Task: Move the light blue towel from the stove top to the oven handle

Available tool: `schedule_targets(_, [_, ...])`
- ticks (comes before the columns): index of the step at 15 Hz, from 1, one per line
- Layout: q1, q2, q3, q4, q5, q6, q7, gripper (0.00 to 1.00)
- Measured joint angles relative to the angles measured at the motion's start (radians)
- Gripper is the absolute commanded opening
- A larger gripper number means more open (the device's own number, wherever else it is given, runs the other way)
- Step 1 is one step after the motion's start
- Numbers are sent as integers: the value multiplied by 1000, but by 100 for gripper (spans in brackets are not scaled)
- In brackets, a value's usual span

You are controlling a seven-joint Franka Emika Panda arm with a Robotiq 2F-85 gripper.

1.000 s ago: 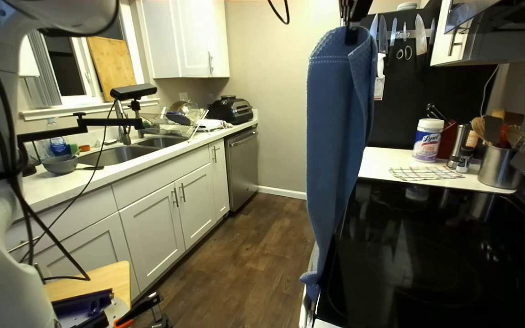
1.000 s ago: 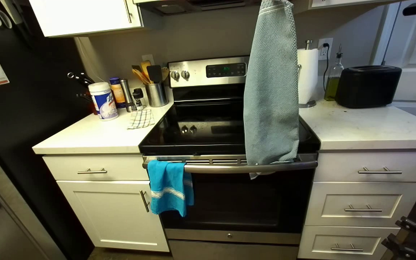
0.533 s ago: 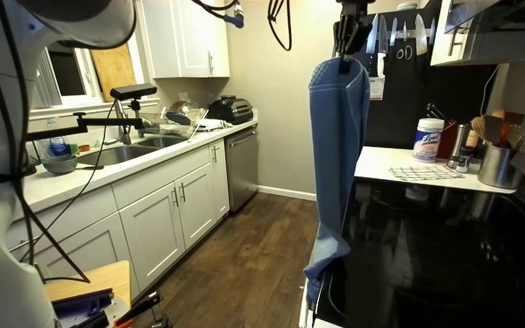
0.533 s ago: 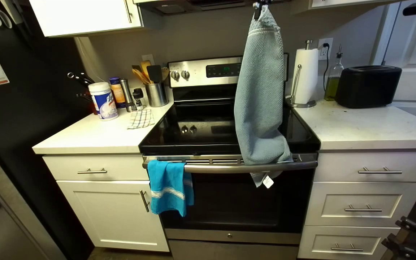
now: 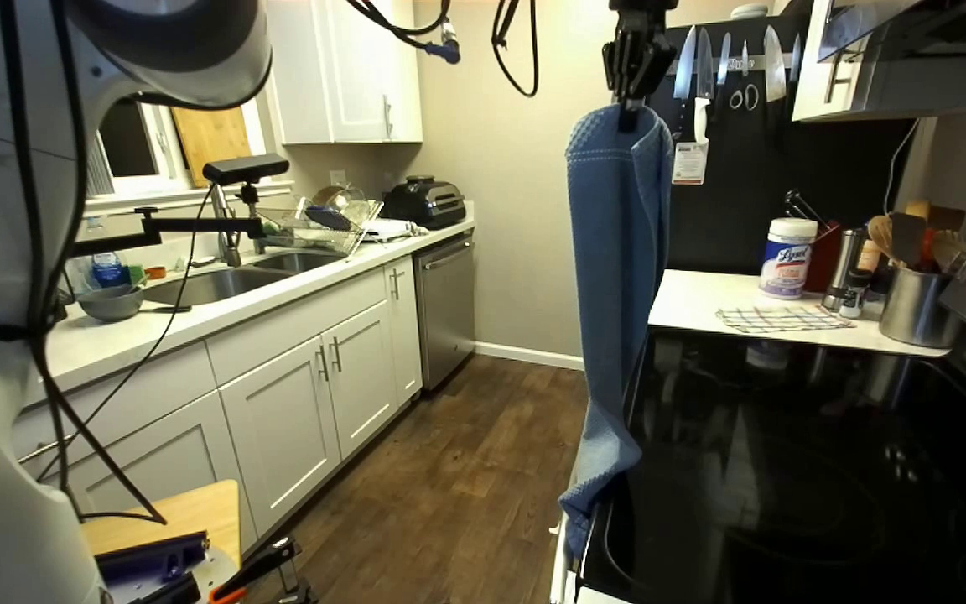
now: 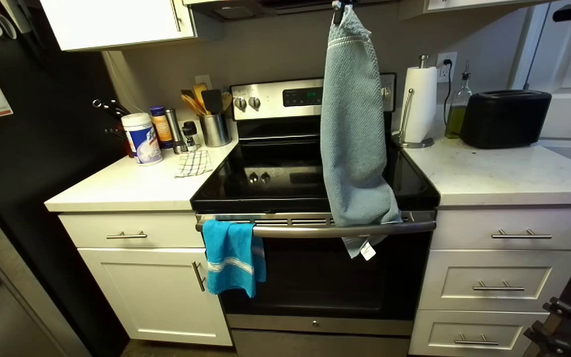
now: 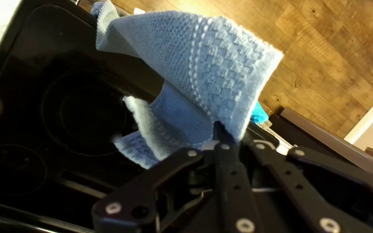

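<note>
My end effector (image 5: 628, 119) is closed tight, pinching the stitched end of the light blue towel (image 6: 357, 139) high above the front of the stove top (image 6: 275, 191), presumably so the cloth hangs lengthwise and its free end can feed in behind the oven handle (image 6: 305, 232), leaving the pinched end to come over the front. The towel hangs below my grip, its lower part bunched at the stove top's front edge; a tagged corner shows beneath the bar, apparently passed behind it.
</note>
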Motion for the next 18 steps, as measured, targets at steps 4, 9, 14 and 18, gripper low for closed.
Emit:
schedule_targets(4, [-33, 47, 79, 137, -16, -65, 0, 2])
schedule_targets(9, [-42, 99, 137, 294, -25, -144, 1, 2])
schedule_targets(14, [-59, 175, 162, 399, -28, -173, 1, 2])
schedule_targets(18, [-67, 190, 164, 419, -28, -172, 1, 2])
